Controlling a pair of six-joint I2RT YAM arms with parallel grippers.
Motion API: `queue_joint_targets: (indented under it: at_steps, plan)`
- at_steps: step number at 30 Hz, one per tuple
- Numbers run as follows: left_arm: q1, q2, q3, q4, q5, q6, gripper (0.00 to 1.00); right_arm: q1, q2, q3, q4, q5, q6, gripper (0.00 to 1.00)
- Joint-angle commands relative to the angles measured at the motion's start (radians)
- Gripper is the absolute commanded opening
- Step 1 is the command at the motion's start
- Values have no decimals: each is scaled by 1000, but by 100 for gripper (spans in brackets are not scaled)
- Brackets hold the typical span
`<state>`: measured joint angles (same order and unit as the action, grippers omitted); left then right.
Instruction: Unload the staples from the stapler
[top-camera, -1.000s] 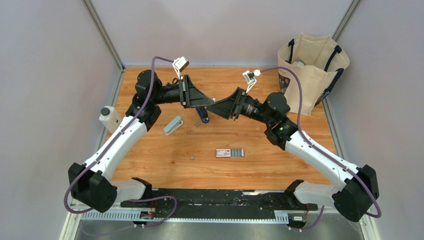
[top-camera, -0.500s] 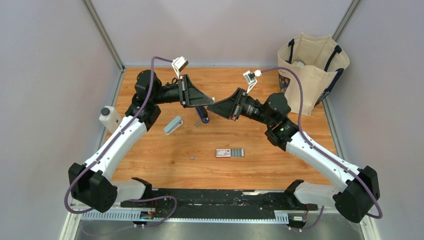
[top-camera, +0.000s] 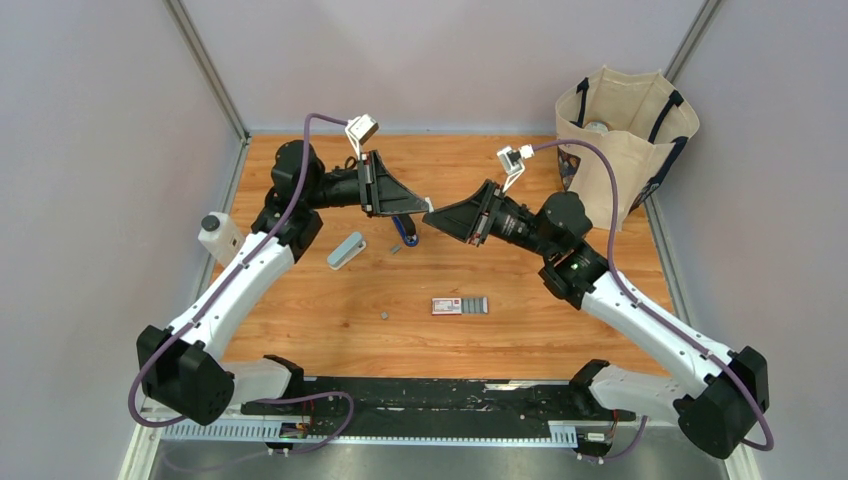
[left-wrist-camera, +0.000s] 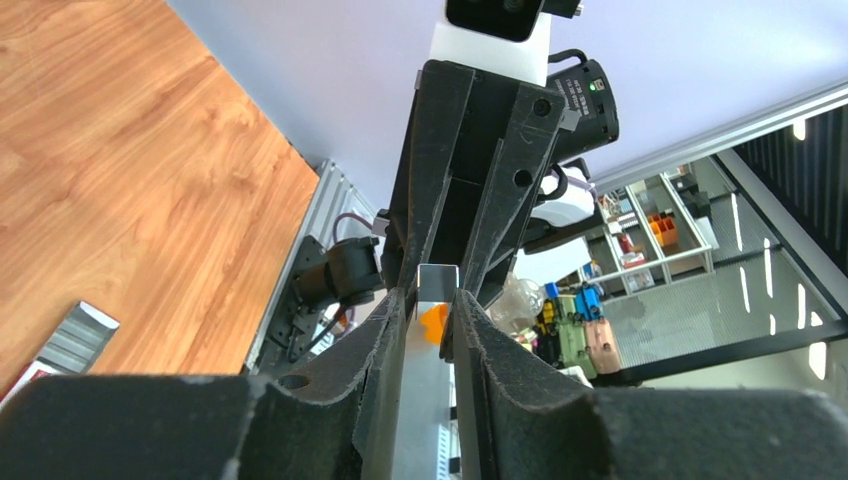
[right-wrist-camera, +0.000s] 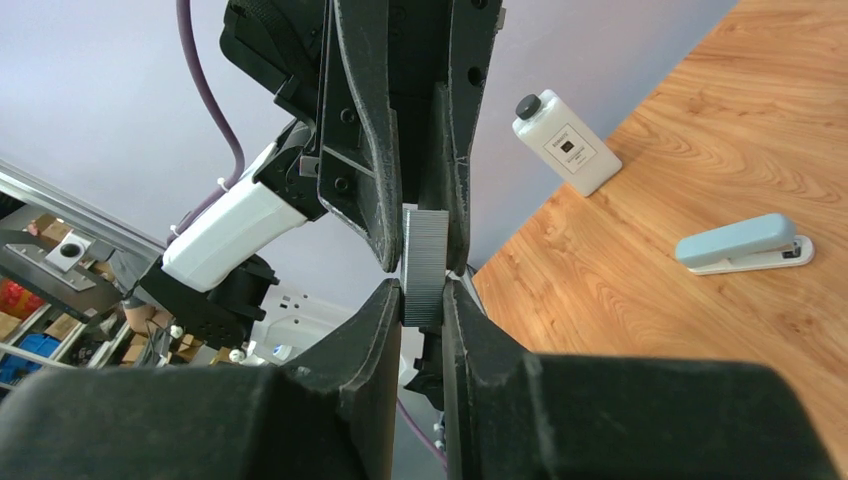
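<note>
My two grippers meet tip to tip above the middle of the table. The left gripper (top-camera: 422, 207) (left-wrist-camera: 432, 300) is a little open around the end of the staples (left-wrist-camera: 430, 380), with an orange bit of background showing through the gap. The stapler's dark-blue body (top-camera: 404, 233) lies on the table far below the left gripper in the top view. The right gripper (top-camera: 433, 213) (right-wrist-camera: 423, 290) is shut on the staples (right-wrist-camera: 425, 262), a short ribbed grey strip that stands up between its fingertips and reaches into the left gripper's fingers (right-wrist-camera: 365, 130).
A pale grey-blue oblong block (top-camera: 346, 250) (right-wrist-camera: 745, 245) lies left of the grippers. A white bottle (top-camera: 218, 237) stands at the left edge. A red-and-white box with grey tray (top-camera: 459, 305) lies nearer. Two small grey bits (top-camera: 384, 315) lie loose. A tote bag (top-camera: 620, 130) stands far right.
The right gripper has closed on the staple strip, and the right arm has drawn back a little to the right. The left arm has hardly moved.
</note>
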<state>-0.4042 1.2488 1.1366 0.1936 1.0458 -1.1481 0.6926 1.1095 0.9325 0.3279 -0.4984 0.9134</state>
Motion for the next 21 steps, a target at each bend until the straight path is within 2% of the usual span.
queue_joint_targets:
  at_steps: [1,9,13,21]
  plan:
    - [5,-15,26,-22,5,50,36,-1,-51,0,-21,17,-37,9]
    - [5,-17,28,-22,8,54,42,-1,-48,0,-58,12,-47,7]
    - [7,-19,22,-17,10,56,63,1,-33,6,-52,1,-38,7]
    - [5,-14,15,21,10,36,64,25,-2,19,-38,-2,-30,7]
